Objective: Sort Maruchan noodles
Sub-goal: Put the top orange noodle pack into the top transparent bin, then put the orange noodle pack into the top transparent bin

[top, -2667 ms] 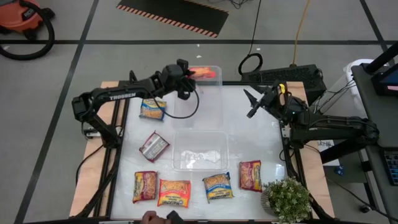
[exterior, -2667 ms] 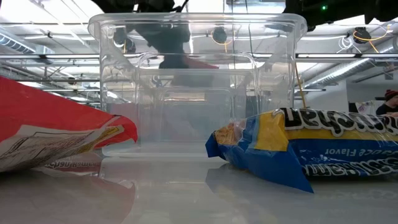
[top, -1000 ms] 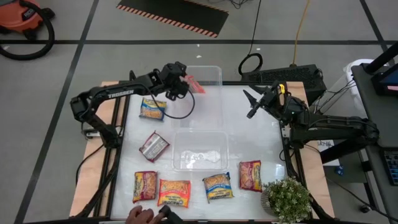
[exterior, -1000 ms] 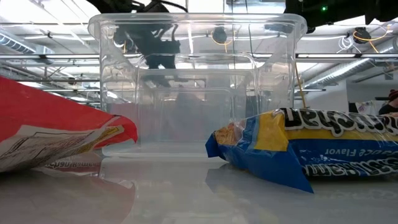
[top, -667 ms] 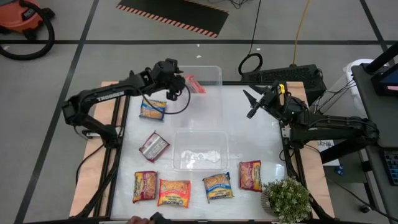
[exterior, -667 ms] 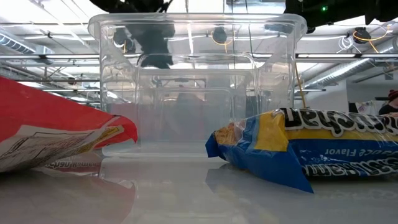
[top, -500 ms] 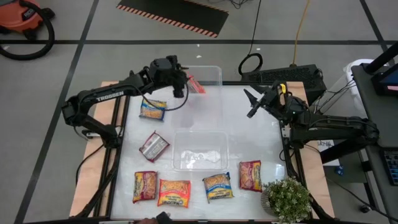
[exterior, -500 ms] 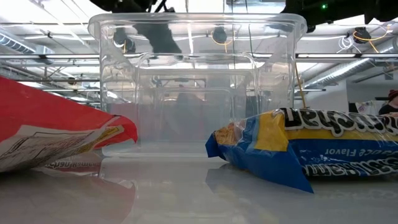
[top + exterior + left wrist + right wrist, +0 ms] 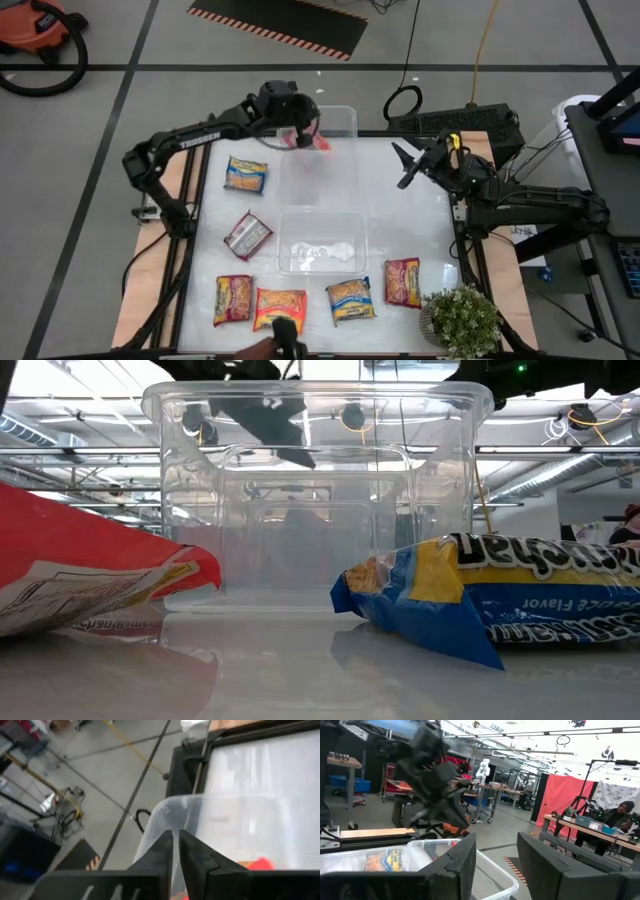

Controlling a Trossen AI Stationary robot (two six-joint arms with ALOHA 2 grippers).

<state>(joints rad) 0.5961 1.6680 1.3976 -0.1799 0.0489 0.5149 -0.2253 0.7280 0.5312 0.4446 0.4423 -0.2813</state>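
Observation:
The red Maruchan packet [image 9: 320, 141] lies inside the far clear bin [image 9: 340, 118], near its left wall. My left gripper [image 9: 300, 126] hovers over that wall, fingers shut [image 9: 176, 851], with the red packet [image 9: 260, 865] just below and beyond them. Other packets lie flat on the table: blue-yellow [image 9: 246, 175], silver-red [image 9: 247, 235], and a near row [image 9: 233, 299], [image 9: 281, 309], [image 9: 351, 300], [image 9: 403, 281]. My right gripper [image 9: 403, 166] waits open [image 9: 497, 865] above the table's right side. My left gripper's shut fingers [image 9: 195, 860] stand at the far bin's rim [image 9: 155, 817], pointing down and toward the table's right. I cannot tell whether they touch the rim or the red packet.
A second clear bin [image 9: 321, 243] stands mid-table; in the low view it fills the middle [image 9: 318, 490] between a red packet [image 9: 90, 570] and a blue one [image 9: 500, 600]. A potted plant [image 9: 462, 320] sits at the near right corner. A person's hand [image 9: 275, 345] shows at the near edge.
My left gripper drew back toward the table's far left, off the bin, then swung right again until it stood over the bin's left wall beside the red packet. The red packet has gone from my left gripper into the bin. The hand at the near edge has shifted about.

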